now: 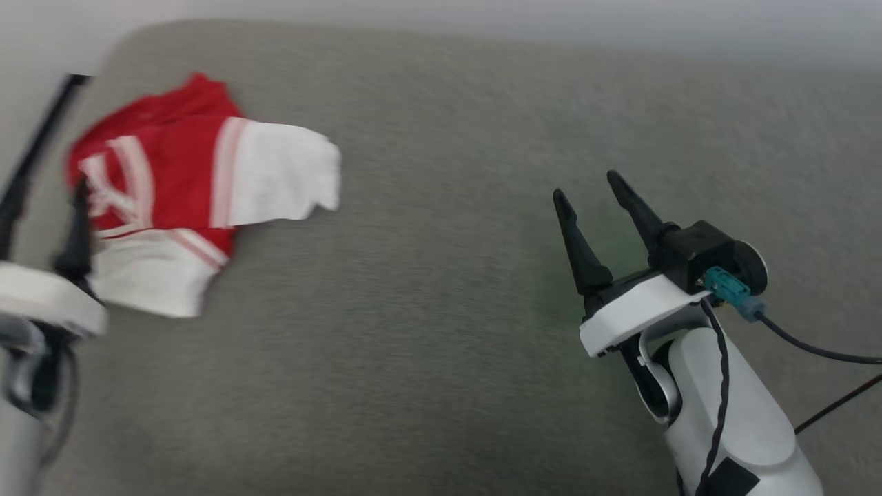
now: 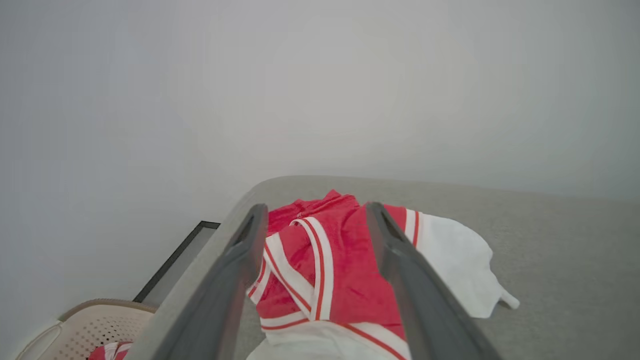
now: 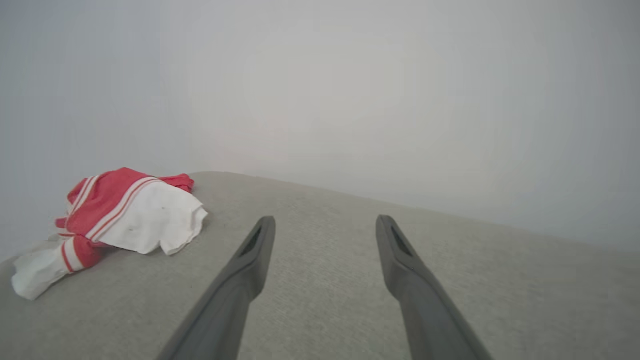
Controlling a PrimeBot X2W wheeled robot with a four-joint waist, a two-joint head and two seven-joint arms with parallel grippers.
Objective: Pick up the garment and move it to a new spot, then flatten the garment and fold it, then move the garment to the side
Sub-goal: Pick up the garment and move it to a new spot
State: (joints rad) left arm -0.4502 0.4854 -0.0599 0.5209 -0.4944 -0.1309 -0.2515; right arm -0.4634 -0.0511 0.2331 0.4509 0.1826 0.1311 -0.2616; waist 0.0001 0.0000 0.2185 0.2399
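The soft red short-sleeved shirt with white sleeve ends [image 1: 179, 172] lies crumpled at the far left of the grey fabric surface [image 1: 441, 310]. The left claw [image 2: 315, 207] stands wide open at it (contact unclear), gripping nothing. The right claw [image 1: 586, 185], equally spread and empty, hovers well apart.

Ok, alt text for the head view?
A crumpled red garment lies at the left of a grey fabric surface. The open left gripper is at the garment's left edge; the open right gripper is apart on the right.
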